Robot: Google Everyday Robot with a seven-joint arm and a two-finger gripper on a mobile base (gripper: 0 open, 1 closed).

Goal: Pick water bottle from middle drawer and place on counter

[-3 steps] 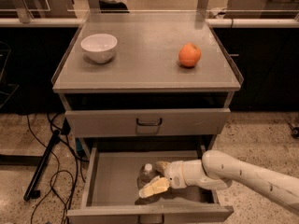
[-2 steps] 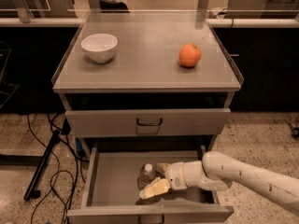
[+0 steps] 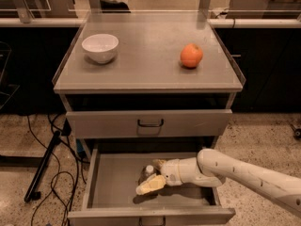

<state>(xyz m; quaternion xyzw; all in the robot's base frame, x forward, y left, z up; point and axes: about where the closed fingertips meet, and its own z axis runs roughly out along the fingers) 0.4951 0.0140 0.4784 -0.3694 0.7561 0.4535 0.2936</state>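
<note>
**Water bottle** (image 3: 148, 170): small, clear plastic, white cap. Lies in the open middle drawer (image 3: 114, 185), near the centre, and is mostly hidden by the hand (image 3: 151, 180).

**Hand:** cream and pale yellow, smooth moulded shell, low over the drawer floor and against the bottle. It is open, not closed on the bottle.

**Change:** almost none. The bottle sits where it was a second ago and the hand has shifted slightly left towards it, with no lift begun. Judgement: the grasp is being settled, so pick-up and transfer both remain to be done.

**Arm** (image 3: 244, 172): white, rounded, matte casing. Enters from the lower right over the drawer's right wall.

**Middle drawer:** grey sheet metal, shallow, with low walls and a flat dull floor.

**Upper drawer** (image 3: 149, 123): shut, same grey metal, dark bar handle.

**Table** (image 3: 146, 36): broad grey metal top with a thin raised rim and a soft sheen.

**On the table:**
- White bowl (image 3: 100, 47), glossy and round, on the left.
- Orange fruit (image 3: 191, 55), matte skin, on the right, well apart from the bowl.

**Floor** (image 3: 263, 131): speckled stone.
</note>
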